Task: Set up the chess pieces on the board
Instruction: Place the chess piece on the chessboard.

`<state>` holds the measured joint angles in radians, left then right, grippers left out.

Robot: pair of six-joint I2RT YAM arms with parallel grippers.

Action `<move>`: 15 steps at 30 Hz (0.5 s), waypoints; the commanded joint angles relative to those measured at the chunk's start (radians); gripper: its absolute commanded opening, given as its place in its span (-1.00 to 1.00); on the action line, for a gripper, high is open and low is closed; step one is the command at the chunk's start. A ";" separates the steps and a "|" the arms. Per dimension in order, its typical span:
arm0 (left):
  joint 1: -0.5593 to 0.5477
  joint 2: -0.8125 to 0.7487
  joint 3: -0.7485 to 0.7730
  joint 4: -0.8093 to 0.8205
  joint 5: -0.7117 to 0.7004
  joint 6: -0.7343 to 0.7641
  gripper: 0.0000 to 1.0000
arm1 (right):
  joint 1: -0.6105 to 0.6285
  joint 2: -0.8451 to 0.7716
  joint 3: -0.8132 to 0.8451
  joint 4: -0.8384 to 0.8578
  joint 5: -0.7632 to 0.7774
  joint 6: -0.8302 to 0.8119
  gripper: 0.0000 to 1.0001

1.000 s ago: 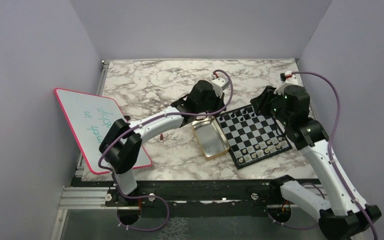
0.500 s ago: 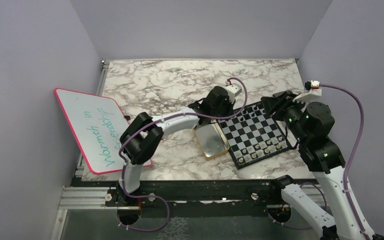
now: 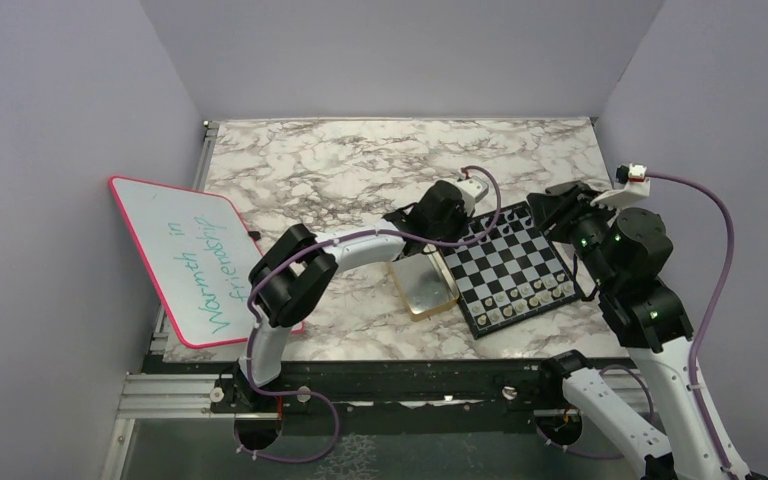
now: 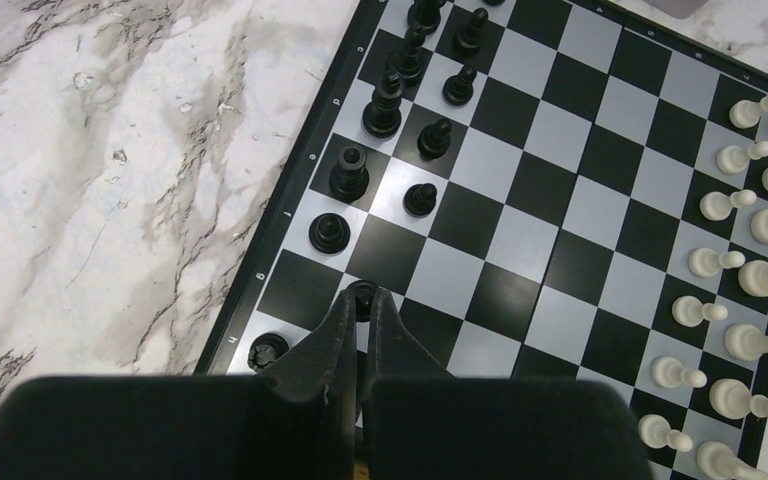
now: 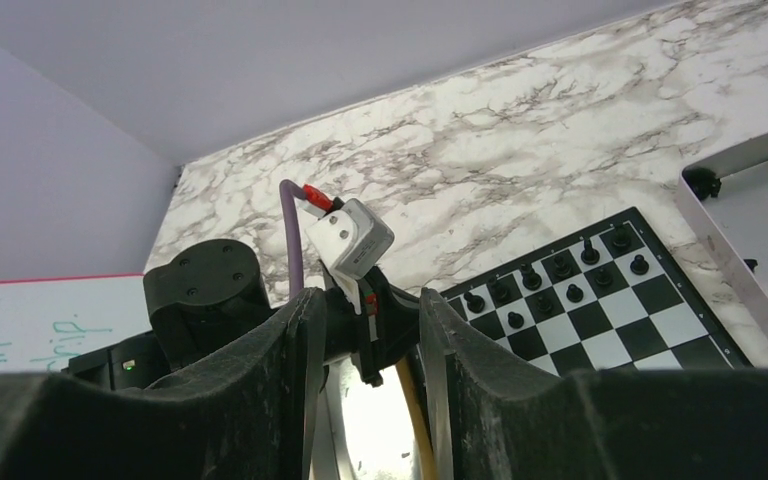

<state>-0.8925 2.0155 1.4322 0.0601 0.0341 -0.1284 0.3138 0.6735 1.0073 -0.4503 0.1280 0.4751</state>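
Note:
The board (image 3: pixel 516 266) lies right of centre on the marble table. Black chess pieces (image 4: pixel 382 105) fill its left rows in the left wrist view, and pale ones (image 4: pixel 760 275) line its right side. My left gripper (image 4: pixel 362 298) is shut on a small black piece (image 4: pixel 363 291), low over a square near the board's left edge, beside another black piece (image 4: pixel 268 350). From above, the left gripper (image 3: pixel 458 228) hangs over the board's far-left corner. My right gripper (image 5: pixel 365 305) is open and holds nothing; it hovers off the board's far-right corner (image 3: pixel 546 211).
A gold tin (image 3: pixel 422 282) lies against the board's left side, under the left arm. A pink-rimmed whiteboard (image 3: pixel 192 255) overhangs the table's left edge. A silvery tray (image 5: pixel 760 215) with a black piece (image 5: pixel 700 184) at its corner shows in the right wrist view.
The left arm came down lower at the board's far-left corner. The right arm rose and shifted slightly right, its jaws a little wider.

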 commanded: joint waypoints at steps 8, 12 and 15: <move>-0.011 0.040 0.010 -0.002 -0.023 0.011 -0.93 | -0.004 -0.003 0.012 0.007 0.020 -0.037 -0.08; -0.014 0.055 0.013 -0.009 -0.027 0.009 -0.93 | -0.004 0.009 0.040 -0.022 0.053 -0.059 -0.06; -0.013 0.064 0.022 -0.020 -0.028 0.010 -0.93 | -0.004 0.004 0.041 -0.007 0.033 -0.078 -0.06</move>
<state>-0.8963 2.0541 1.4322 0.0578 0.0288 -0.1184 0.3138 0.6823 1.0138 -0.4629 0.1452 0.4385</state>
